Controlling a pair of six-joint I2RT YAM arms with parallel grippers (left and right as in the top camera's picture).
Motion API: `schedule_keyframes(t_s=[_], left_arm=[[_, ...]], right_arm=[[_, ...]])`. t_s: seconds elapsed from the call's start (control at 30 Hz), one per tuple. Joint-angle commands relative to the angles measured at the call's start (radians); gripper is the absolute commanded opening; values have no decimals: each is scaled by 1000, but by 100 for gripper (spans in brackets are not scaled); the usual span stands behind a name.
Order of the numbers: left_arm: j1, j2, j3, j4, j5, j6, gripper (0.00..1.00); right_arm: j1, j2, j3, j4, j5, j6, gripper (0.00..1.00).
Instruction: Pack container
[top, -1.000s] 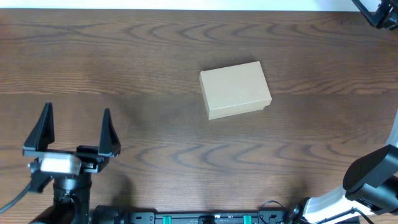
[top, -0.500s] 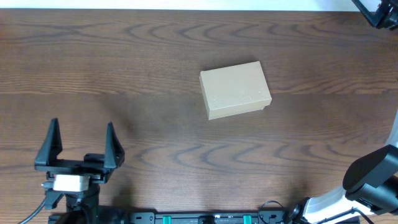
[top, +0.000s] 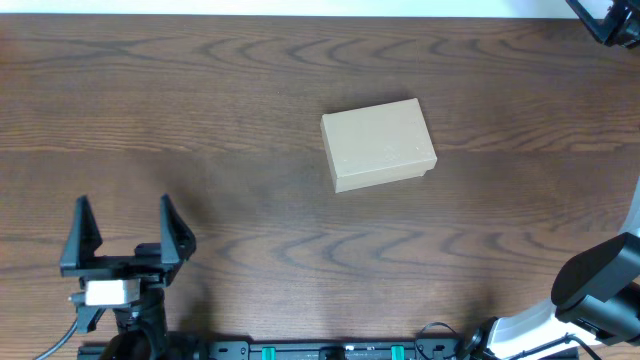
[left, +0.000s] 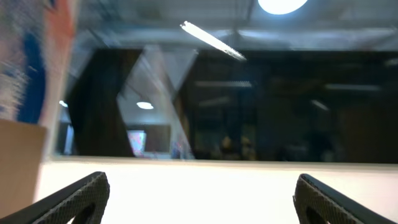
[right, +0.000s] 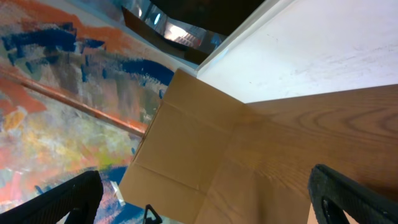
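The container (top: 378, 144) is a small tan cardboard box lying shut near the middle of the wooden table (top: 200, 100). My left gripper (top: 123, 205) is open and empty at the front left, far from the box, fingers pointing away from the front edge. In the left wrist view the left gripper (left: 200, 186) has its fingers wide apart, and the box is out of view. My right gripper (right: 205, 186) is open and empty in the right wrist view, over the table's wood. Its fingers do not show in the overhead view.
Parts of the right arm sit at the front right (top: 600, 285) and the far right corner (top: 610, 25). In the right wrist view a flat brown cardboard sheet (right: 186, 149) lies past the table's edge, beside a painted wall (right: 56, 81).
My left gripper has drawn back toward the front edge and turned straighter, still open. The box and the right arm have not moved.
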Motion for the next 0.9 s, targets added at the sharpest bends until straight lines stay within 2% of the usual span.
schedule_keyframes(t_s=[0.0,0.37,0.57,0.87], left_arm=[[45,-10,-60,63,-25,-11,95],[124,-10,-98,84,-37,-8,95],[129,-11,-175,247,-80,-8,95],[130,-11,-174,101,-78,-8,95]], right_arm=[[-4,-9,19,3,-11,-10,99],[-4,-9,19,3,-11,-10,99],[-4,-9,19,3,-11,-10,99],[-4,-9,19,3,-11,-10,99]])
